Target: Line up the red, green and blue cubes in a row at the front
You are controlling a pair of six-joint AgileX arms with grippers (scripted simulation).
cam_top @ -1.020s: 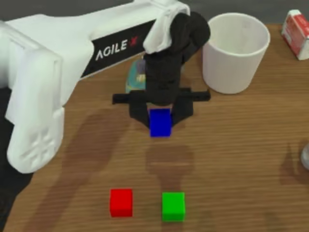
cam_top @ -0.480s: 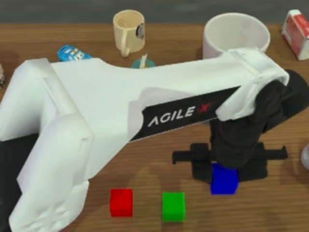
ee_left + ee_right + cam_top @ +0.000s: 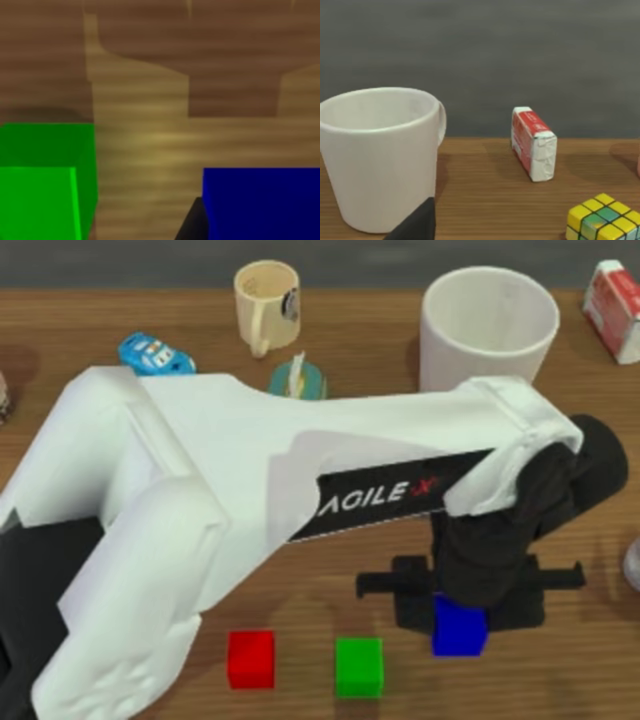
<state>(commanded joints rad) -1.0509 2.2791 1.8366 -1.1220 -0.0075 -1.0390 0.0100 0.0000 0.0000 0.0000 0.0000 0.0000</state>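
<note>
On the wood table (image 3: 590, 440), under a grey wall, left gripper (image 3: 460, 615) clamps blue cube (image 3: 459, 628) beside green cube (image 3: 359, 667); right gripper's state unclear.

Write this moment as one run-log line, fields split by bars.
left gripper: shut on blue cube, low beside green cube | red cube: front row | right arm: out of top view

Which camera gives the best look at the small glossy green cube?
The top view: the small glossy green cube shows whole, between the red cube and blue cube. The left wrist view crops it at the frame edge; the right wrist view misses it.
</note>
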